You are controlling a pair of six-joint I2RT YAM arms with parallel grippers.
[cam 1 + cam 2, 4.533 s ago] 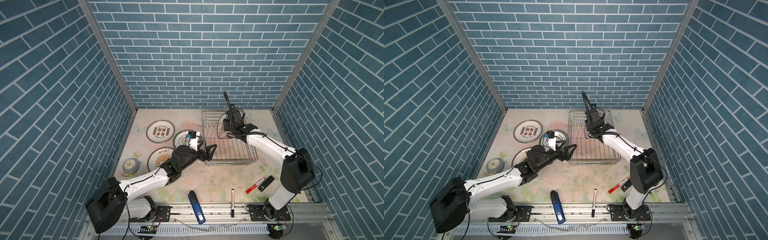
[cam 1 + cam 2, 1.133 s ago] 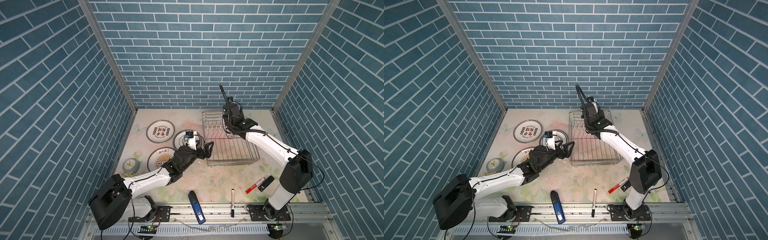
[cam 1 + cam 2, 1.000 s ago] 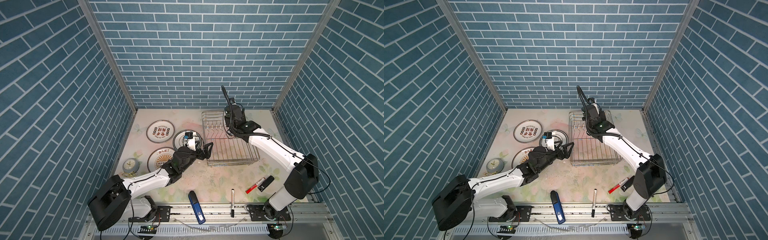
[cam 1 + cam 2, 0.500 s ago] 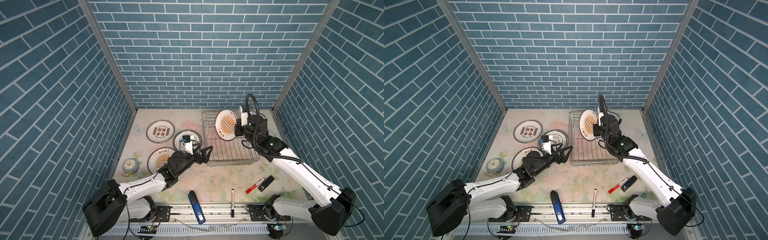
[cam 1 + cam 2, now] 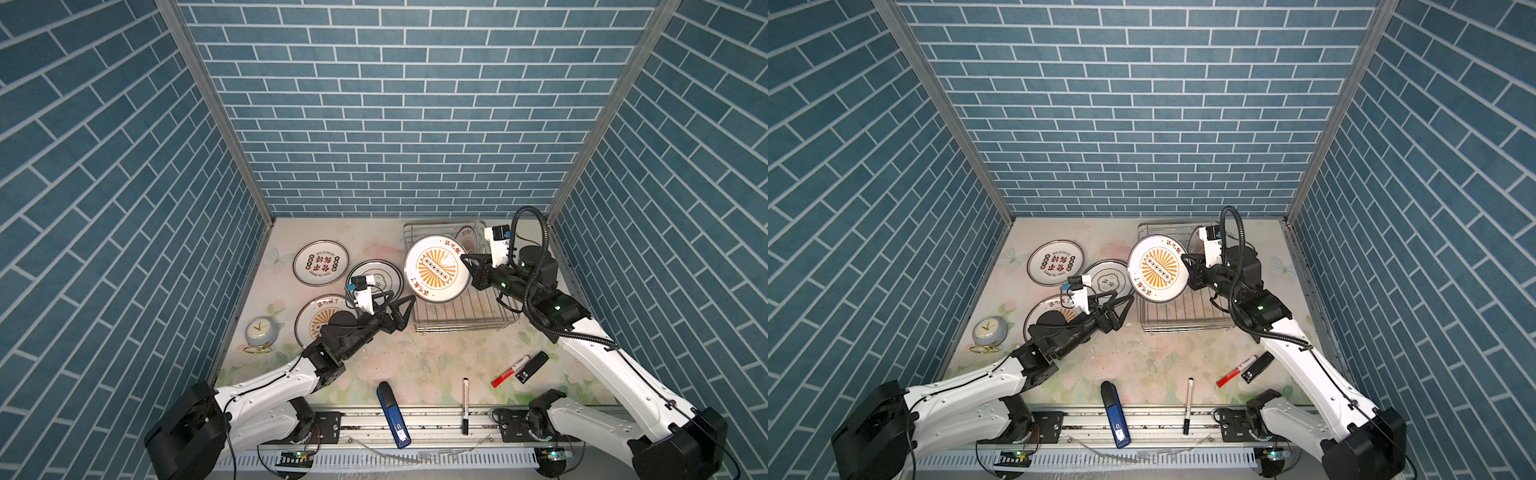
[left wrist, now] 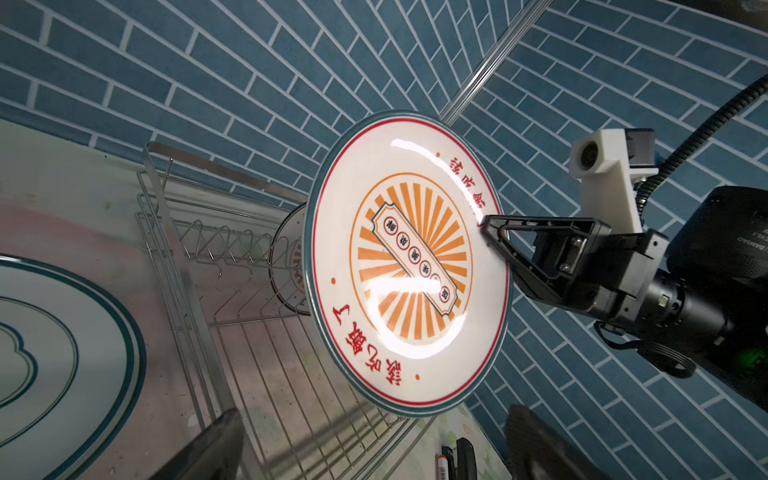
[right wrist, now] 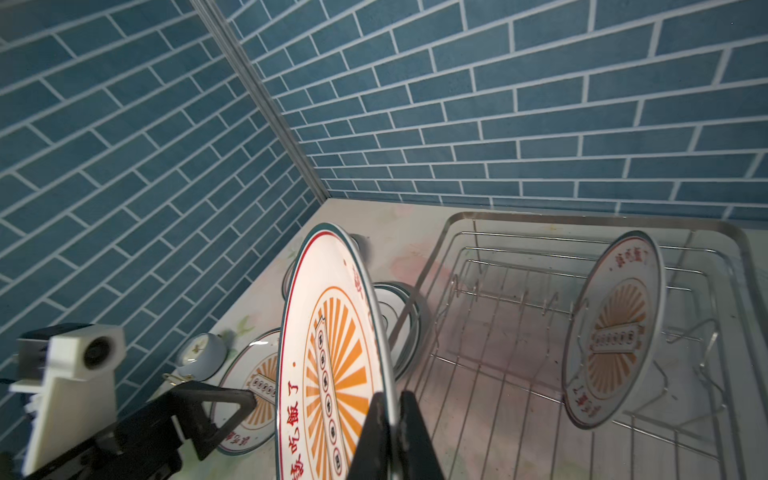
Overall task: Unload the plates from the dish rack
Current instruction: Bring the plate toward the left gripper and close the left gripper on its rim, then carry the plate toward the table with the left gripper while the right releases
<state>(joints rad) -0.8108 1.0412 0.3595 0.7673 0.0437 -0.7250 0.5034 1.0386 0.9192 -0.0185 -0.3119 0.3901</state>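
Over the rack's (image 5: 465,321) 9 o'clock edge, the right jaws pinch the 3 o'clock rim of a sunburst plate (image 5: 436,272), held up on edge. A second plate (image 5: 468,240) stands in the rack at 12 o'clock. At the held plate's 7 o'clock, apart from it, the left jaws gape wide and empty. At the rack's 9 o'clock, three plates (image 5: 320,263) lie flat on the surface (image 5: 415,361).

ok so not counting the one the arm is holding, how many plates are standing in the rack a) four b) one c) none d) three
b: a single standing plate is upright in the dish rack; the held plate is pinched at its rim by the right gripper.
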